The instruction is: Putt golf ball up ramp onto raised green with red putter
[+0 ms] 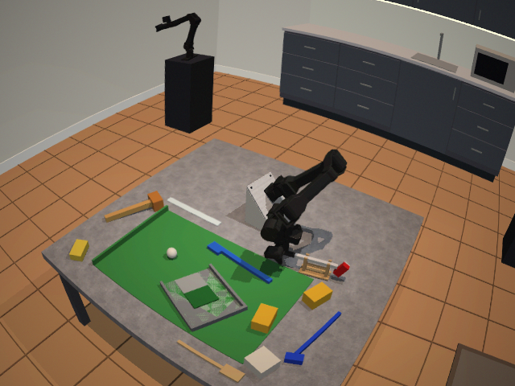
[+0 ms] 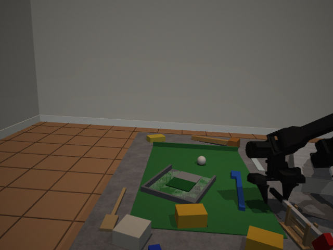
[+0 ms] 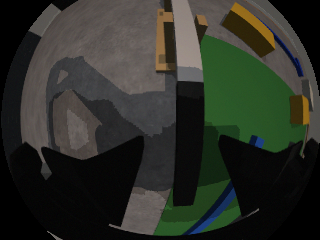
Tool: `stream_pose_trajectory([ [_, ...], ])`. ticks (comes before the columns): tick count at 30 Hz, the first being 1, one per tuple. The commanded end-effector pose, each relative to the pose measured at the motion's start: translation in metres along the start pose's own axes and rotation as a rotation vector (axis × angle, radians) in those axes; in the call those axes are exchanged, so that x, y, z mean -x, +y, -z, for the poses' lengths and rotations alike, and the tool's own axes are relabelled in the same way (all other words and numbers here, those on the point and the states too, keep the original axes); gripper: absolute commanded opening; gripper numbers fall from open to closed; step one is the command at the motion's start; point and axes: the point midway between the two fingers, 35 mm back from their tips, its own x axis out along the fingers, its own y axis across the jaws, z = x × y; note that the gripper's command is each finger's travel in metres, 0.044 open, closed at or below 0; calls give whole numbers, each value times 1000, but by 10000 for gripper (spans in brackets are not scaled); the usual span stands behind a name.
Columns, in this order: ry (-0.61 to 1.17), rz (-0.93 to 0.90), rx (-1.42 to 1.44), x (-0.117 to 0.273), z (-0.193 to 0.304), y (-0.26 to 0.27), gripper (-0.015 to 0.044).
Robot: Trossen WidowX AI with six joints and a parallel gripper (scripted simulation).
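The red putter has a red head (image 1: 341, 269) (image 2: 323, 242), a white shaft (image 1: 318, 260) (image 2: 301, 216) (image 3: 187, 45) and a black grip (image 3: 190, 145). It lies across a wooden stand (image 1: 315, 274) (image 2: 306, 235) (image 3: 161, 40) beside the mat. My gripper (image 1: 286, 256) (image 2: 276, 199) (image 3: 183, 140) is open, pointing down, with one finger on each side of the black grip and gaps on both sides. The white golf ball (image 1: 171, 252) (image 2: 201, 160) rests on the green mat. The raised green (image 1: 201, 296) (image 2: 181, 184) adjoins the grey ramp (image 1: 189, 283) (image 2: 189, 176) inside a grey-walled frame.
A blue stick (image 1: 245, 264) (image 2: 240, 188) lies on the mat near my gripper. Yellow blocks (image 1: 264, 318) (image 1: 317, 294) stand at the mat's near end. A blue mallet (image 1: 318, 334), white block (image 1: 262, 360), wooden paddle (image 1: 231, 372), orange-headed mallet (image 1: 155, 200) and white strip (image 1: 193, 211) lie around the mat.
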Motion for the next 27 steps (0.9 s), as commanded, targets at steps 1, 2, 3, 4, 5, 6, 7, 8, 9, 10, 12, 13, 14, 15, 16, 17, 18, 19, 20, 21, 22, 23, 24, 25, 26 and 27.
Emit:
stream_pose_trajectory([
  [1, 0, 0, 1, 0, 0, 0, 230],
  [2, 0, 0, 1, 0, 0, 0, 204],
  [3, 0, 0, 1, 0, 0, 0, 177],
  [4, 0, 0, 1, 0, 0, 0, 151],
  [5, 0, 0, 1, 0, 0, 0, 125],
  [6, 0, 0, 1, 0, 0, 0, 99],
  [7, 0, 0, 1, 0, 0, 0, 72],
  [8, 0, 0, 1, 0, 0, 0, 46],
  [9, 0, 0, 1, 0, 0, 0, 20],
  [10, 0, 0, 1, 0, 0, 0, 13],
  [12, 0, 0, 1, 0, 0, 0, 0],
  [13, 0, 0, 1, 0, 0, 0, 0],
  [14, 0, 0, 1, 0, 0, 0, 0],
  [15, 0, 0, 1, 0, 0, 0, 0],
  [16, 0, -1, 1, 1, 0, 0, 0],
  [17, 2, -1, 2, 2, 0, 0, 0],
  [18, 3, -1, 2, 4, 0, -1, 0],
  [19, 6, -1, 2, 6, 0, -1, 0],
  [20, 8, -2, 2, 9, 0, -2, 0],
  [21, 11, -2, 2, 12, 0, -2, 0],
  [22, 13, -3, 2, 16, 0, -2, 0],
  [23, 16, -4, 2, 20, -1, -3, 0],
  [24, 18, -4, 2, 24, -1, -3, 0],
  [25, 19, -5, 1, 27, -1, -3, 0],
  [26, 21, -5, 1, 31, -2, -4, 0],
  [27, 22, -6, 1, 35, -3, -4, 0],
])
